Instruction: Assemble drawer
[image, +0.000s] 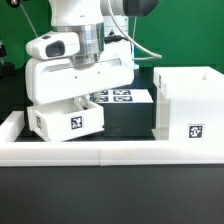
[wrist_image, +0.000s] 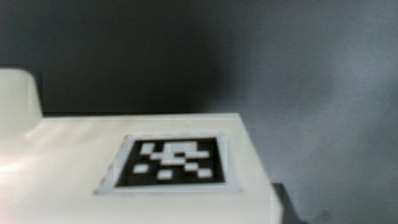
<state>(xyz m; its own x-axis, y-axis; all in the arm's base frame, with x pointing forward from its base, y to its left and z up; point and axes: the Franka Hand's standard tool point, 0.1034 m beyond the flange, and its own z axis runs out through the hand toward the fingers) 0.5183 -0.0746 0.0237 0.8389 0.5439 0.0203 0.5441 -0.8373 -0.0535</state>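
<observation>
exterior view, lower left of the frame: one small tray (image: 68, 120) of the drawer is seen tilted. its tray tag (image: 76, 123) is turned to the camera, just behind the long white rail (image: 120, 150) that is run across the lower frame.

left of centre, directly above the tray: the gripper (image: 86, 98) is hung from the arm (image: 82, 25), with its white hand body set right over the tray's upper edge. the fingers are mostly hidden by hand and tray, so their opening cannot be told, but their hold is most likely on the tray's edge.

centre: the marker board (image: 122, 97) is laid flat on the black table (image: 128, 120).

right of the frame: the tall box shell (image: 188, 95) is stood upright, well apart from the tray. a shell tag (image: 196, 130) is carried low on its front face.

wrist view: a white tagged face (wrist_image: 71, 150) is seen very close and blurred against a dark ground. which part it belongs to cannot be told.
</observation>
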